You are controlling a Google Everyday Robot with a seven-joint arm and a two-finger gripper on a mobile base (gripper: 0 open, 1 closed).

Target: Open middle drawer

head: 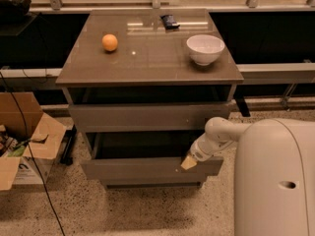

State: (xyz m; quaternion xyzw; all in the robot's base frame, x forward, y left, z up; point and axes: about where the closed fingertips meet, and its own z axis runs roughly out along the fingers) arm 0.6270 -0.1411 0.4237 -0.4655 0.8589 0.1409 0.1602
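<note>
Middle drawer (142,168) sits below counter (147,58) front edge, partway out, dark box showing. Gripper (189,162) on its top lip under front-right corner; open or closed: can't tell. Front flat, handleless, stiff, probably slick. Hook top lip, pull straight.

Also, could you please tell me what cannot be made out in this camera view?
All in the camera view:
Claw, at the right of the middle drawer's top edge: its grip cannot be told.
Middle drawer's inside: lost in shadow under the top drawer.
Bottom drawer: mostly hidden behind the middle drawer's front.
Dark object at the tabletop's back: too small to identify.
</note>
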